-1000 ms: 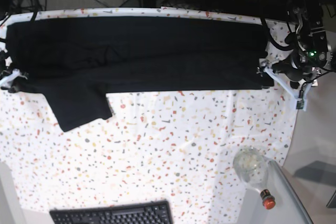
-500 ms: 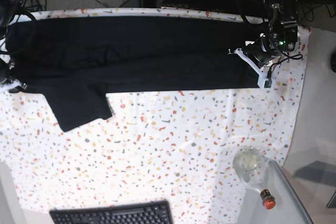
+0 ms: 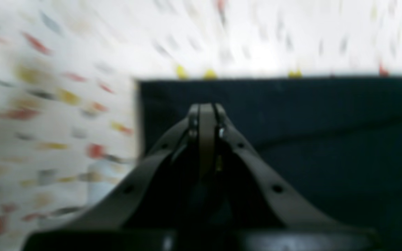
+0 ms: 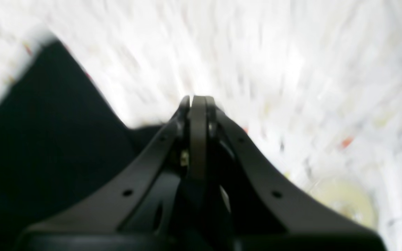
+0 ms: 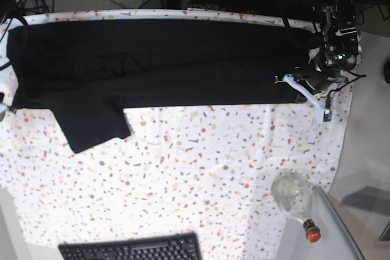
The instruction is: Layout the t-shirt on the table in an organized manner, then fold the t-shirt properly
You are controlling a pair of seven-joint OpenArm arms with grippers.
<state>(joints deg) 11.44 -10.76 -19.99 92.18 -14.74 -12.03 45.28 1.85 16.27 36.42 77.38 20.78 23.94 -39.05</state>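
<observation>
Both grippers clenched on the spread shirt

The left gripper (image 3: 204, 108) and right gripper (image 4: 196, 101) have jaws pressed together on the shirt's cloth. The black t-shirt (image 5: 152, 65) lies along the table (image 5: 201, 175) at 12 o'clock, one sleeve hanging toward 8 o'clock. It looks soft and light; pinch hems or corners (no readable writing).

Overhead base view; wrist views close above t-shirt (image 5: 152, 65) edges.
</observation>
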